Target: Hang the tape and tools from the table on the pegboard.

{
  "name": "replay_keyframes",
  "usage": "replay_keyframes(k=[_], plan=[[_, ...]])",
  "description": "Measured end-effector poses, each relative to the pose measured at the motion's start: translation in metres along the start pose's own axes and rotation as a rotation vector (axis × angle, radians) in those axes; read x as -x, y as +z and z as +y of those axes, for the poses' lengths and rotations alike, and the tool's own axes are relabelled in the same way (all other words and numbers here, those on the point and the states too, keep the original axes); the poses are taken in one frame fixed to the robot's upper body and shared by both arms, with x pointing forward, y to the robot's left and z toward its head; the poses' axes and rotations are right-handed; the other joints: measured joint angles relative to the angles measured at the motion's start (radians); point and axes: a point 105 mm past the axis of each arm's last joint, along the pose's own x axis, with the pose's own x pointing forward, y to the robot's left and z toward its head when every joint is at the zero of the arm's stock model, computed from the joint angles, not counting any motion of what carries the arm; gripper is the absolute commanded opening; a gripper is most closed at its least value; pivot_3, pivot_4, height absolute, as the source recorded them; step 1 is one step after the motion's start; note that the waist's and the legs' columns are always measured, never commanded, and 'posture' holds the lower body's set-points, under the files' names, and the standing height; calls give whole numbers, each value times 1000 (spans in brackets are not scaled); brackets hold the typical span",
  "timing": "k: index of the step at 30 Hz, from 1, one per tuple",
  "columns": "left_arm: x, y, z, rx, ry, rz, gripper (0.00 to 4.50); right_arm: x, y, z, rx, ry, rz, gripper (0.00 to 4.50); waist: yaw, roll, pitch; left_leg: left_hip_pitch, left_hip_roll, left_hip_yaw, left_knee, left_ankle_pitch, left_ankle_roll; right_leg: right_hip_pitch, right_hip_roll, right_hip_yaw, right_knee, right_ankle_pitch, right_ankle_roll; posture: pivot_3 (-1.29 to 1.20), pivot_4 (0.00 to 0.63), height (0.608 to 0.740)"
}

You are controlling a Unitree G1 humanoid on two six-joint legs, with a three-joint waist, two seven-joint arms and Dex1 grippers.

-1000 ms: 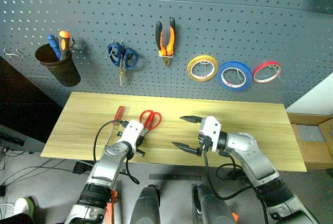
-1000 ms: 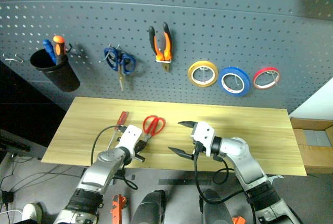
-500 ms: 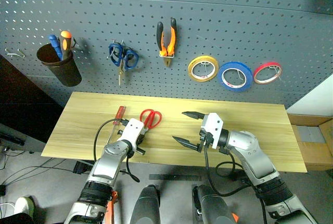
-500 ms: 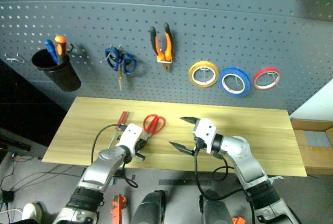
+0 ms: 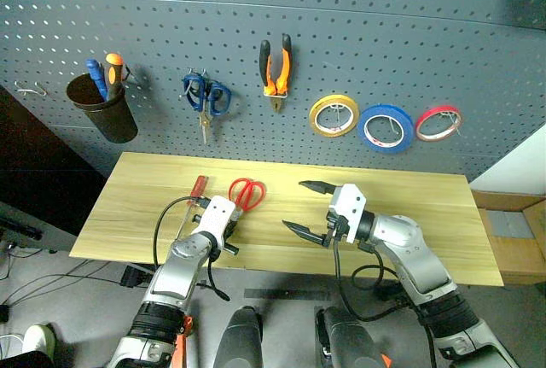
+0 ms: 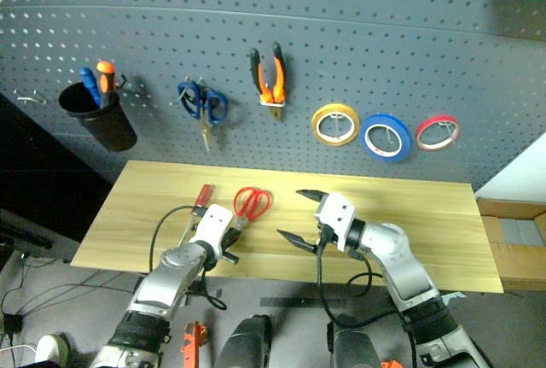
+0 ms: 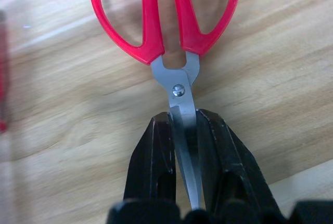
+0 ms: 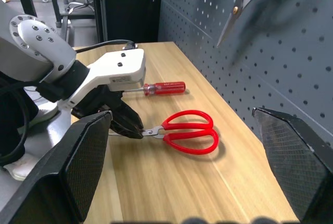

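the left pincer (image 7: 183, 146) is clamped on the red scissors' (image 7: 165, 24) blades, leaving the loops free for a pegboard (image 5: 358, 26) hook; the right pincer (image 5: 305, 208) gapes wide, empty.

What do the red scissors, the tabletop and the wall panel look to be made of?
Red scissors: glossy red handles, probably plastic; blades bare grey metal with a shiny pivot rivet, likely steel. Table: light yellowish wood or wood-look laminate, with visible grain and a smooth sheen. Pegboard: matte dark grey perforated sheet, painted metal or plastic; I cannot tell which.
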Motion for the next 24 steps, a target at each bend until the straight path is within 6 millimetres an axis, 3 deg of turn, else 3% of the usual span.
replay_keyframes(k=[7,13,19,24], plan=[[8,14,4,1,47,-83,285,-2,4,-1,-3,-26,-20,4500,3,-2,-15,2,0,0,0,0,0,3,0,0,0,0,0,153,147,740],[23,14,2,11,104,-161,285,-2,17,-1,-4,-53,-79,4500,3,-2,-19,3,0,0,0,0,0,3,0,0,0,0,0,150,148,740],[56,17,1,38,175,-309,285,-1,27,-3,-49,-94,-135,4500,3,-2,-23,6,0,1,0,0,0,6,0,1,-1,0,0,164,149,740],[81,32,1,87,230,-457,285,0,42,-2,-84,-105,-218,4500,6,-3,-26,8,0,1,0,0,0,8,0,1,-1,0,0,185,142,740]])
